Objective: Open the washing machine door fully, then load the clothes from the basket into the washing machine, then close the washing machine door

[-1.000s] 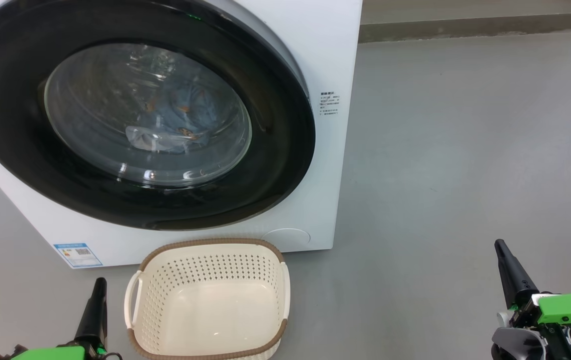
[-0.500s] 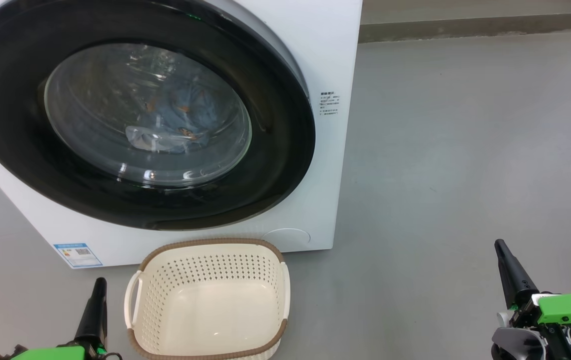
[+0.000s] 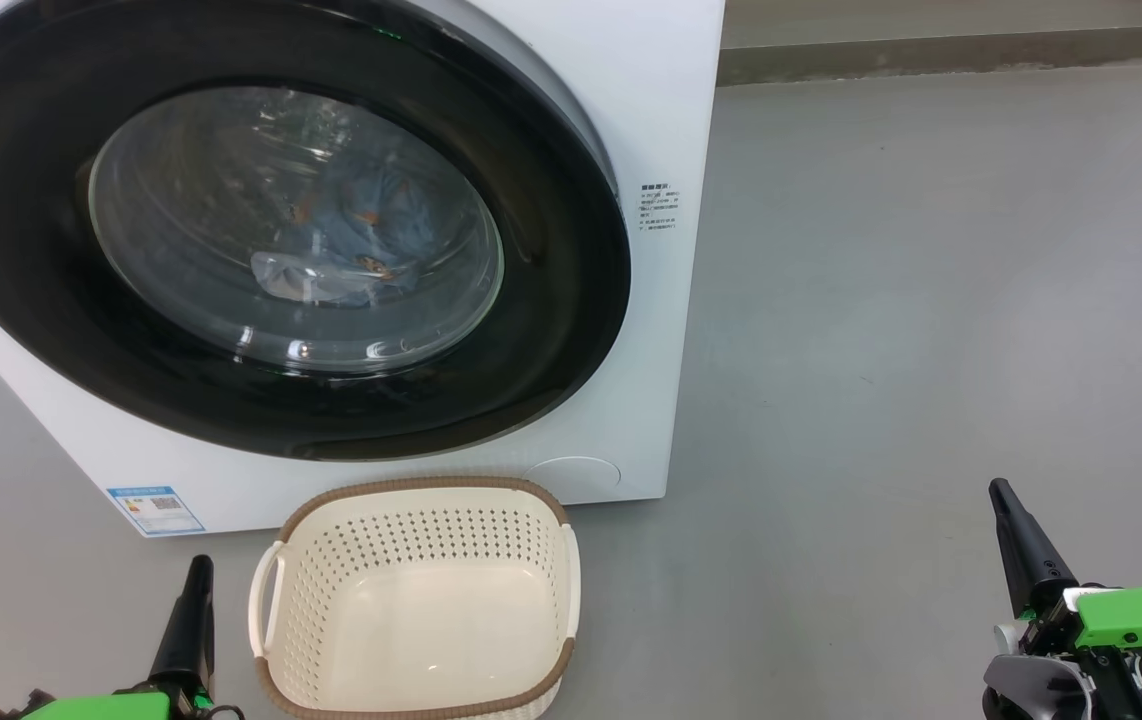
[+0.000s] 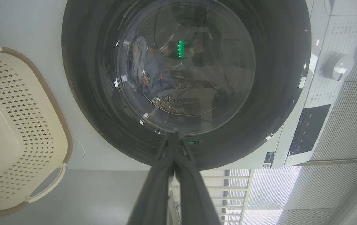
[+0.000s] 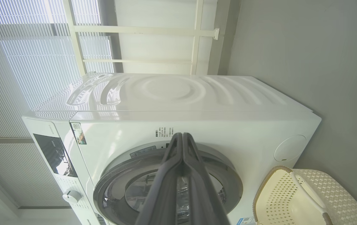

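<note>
1. My left fingers [image 3: 197, 575] are pressed together on nothing, low beside the small cream perforated plastic basket with the brown woven-look rim [image 3: 411, 487]. My right fingers [image 3: 1006, 505] are likewise clenched and empty, well off to the right over the grey floor [image 3: 931, 300].
2. The large round glossy black door with the bulging glass window [image 3: 551, 330] lies flat against the big white front-loading washing machine [image 3: 671, 100] — closed, as far as I can judge.
3. The light blue printed clothes [image 3: 361, 230] sit inside the drum, seen through the glass; the basket holds nothing.
4. So I judge the task at its end. To finish well I would check the door's rim for a gap or trapped fabric — none shows — and press near the latch side only if it looked proud.
5. Otherwise, best to leave both arms clear of door and basket.
</note>
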